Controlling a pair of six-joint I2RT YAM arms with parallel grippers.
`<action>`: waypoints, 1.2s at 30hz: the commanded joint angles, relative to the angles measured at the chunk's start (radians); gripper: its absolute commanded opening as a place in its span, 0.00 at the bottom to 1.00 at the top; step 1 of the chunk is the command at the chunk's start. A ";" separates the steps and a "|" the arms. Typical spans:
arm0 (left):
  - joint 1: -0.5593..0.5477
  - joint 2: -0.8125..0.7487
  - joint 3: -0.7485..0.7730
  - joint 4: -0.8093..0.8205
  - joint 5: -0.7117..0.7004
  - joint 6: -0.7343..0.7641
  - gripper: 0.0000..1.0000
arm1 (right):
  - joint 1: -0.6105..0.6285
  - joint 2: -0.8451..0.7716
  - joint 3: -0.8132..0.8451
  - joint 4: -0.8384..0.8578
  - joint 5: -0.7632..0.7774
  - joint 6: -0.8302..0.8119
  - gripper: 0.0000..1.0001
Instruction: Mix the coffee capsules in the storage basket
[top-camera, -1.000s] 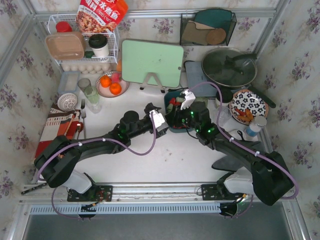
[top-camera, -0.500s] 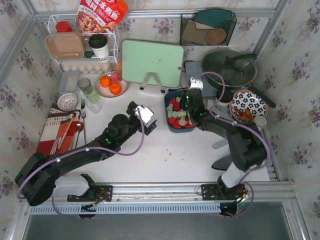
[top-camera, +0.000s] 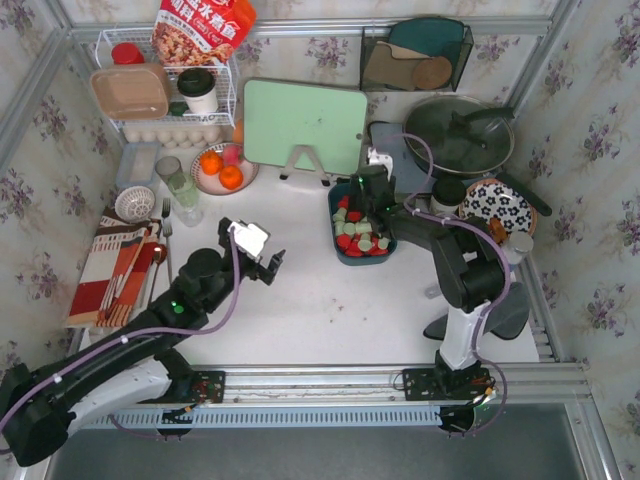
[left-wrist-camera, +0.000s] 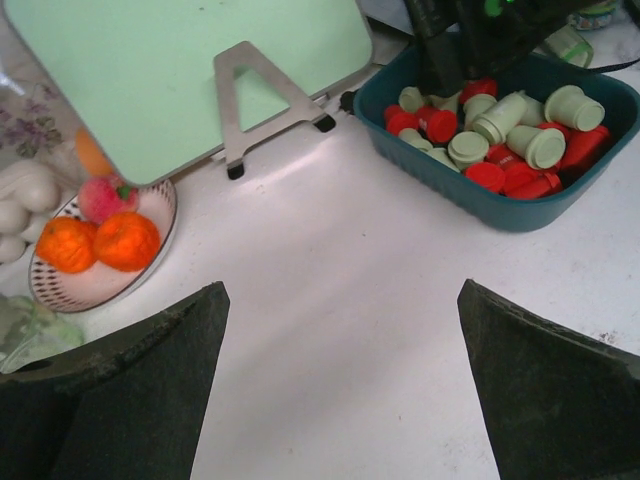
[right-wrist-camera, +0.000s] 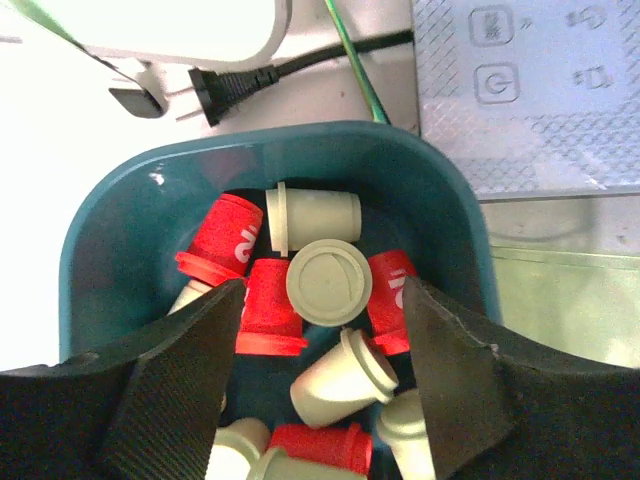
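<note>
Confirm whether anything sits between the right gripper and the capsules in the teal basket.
Nothing visible does. The right gripper hangs directly over the teal basket, jaws apart, with the coffee capsules, red and pale green, lying uncovered just below it.

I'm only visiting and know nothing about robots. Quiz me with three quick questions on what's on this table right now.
1. True or false: the dark teal plastic basket holds only red coffee capsules.
2. The right gripper is above: A) the basket, B) a frying pan, C) a wire rack.
3. Fill in: the two oranges lie on a small patterned ___.
Key: 1 false, red and mint green capsules are mixed; 2 A; 3 plate.
</note>
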 joint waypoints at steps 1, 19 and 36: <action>0.000 -0.075 0.034 -0.147 -0.111 -0.082 0.99 | 0.001 -0.093 -0.010 -0.065 0.034 -0.009 0.73; 0.000 -0.430 0.025 -0.603 -0.227 -0.338 0.99 | -0.022 -0.696 -0.830 0.747 0.320 -0.507 1.00; -0.001 -0.499 0.035 -0.657 -0.262 -0.371 0.99 | -0.069 -0.446 -0.983 1.243 0.352 -0.520 1.00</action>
